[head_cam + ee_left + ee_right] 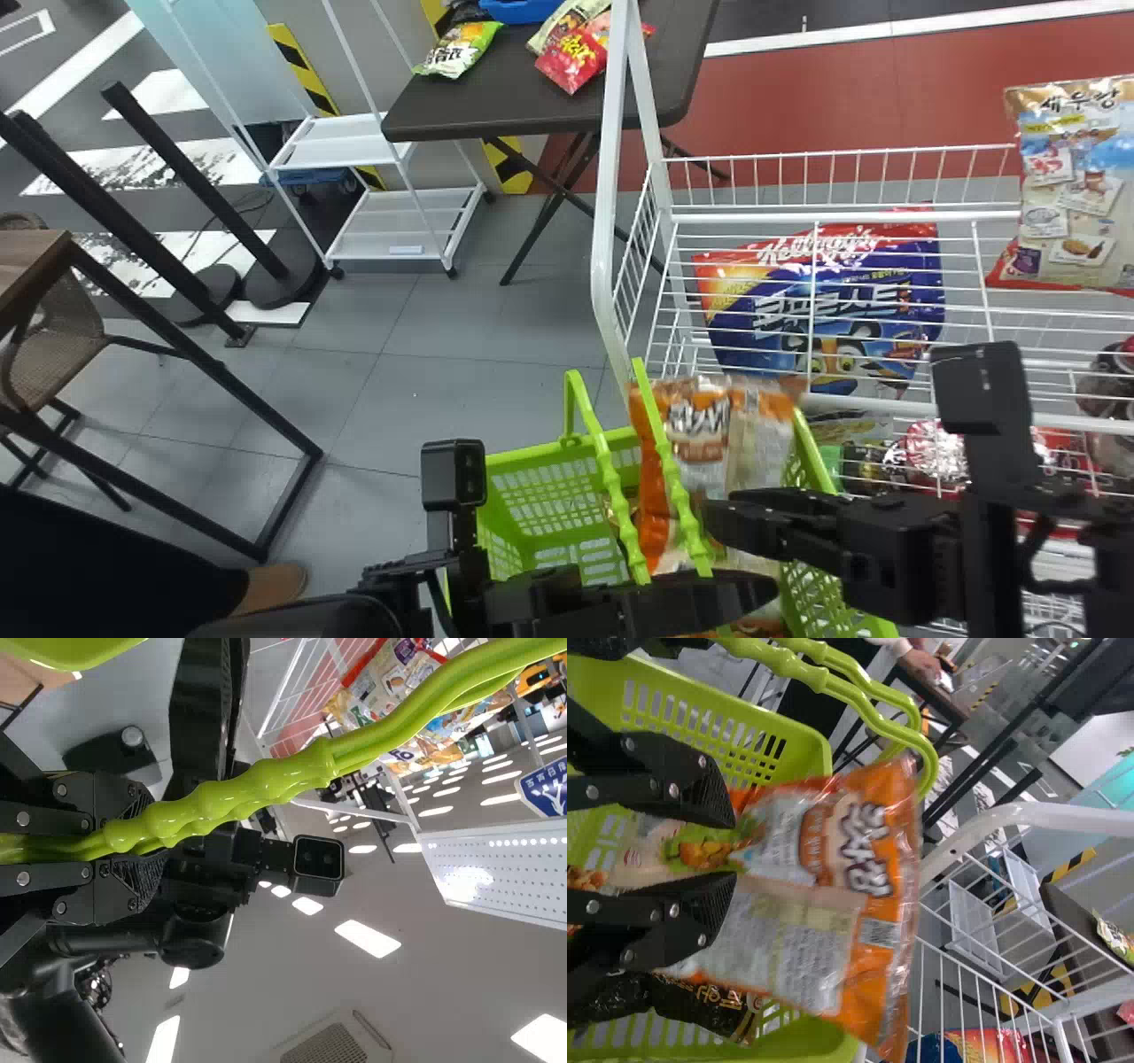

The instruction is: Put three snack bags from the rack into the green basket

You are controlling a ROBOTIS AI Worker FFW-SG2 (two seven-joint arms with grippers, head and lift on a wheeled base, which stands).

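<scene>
In the head view my left gripper is at the green basket. The left wrist view has my left gripper shut on the basket's handles. My right gripper is over the basket's right part, beside an orange snack bag whose upper end stands above the rim. From the right wrist, my right gripper has its fingers apart over the orange bag; its lower end is inside the basket. A dark snack bag lies below it in the basket.
A white wire rack stands at the right, holding a blue and red bag, with a large bag farther right. Behind are a dark table with snack bags and a white shelf cart.
</scene>
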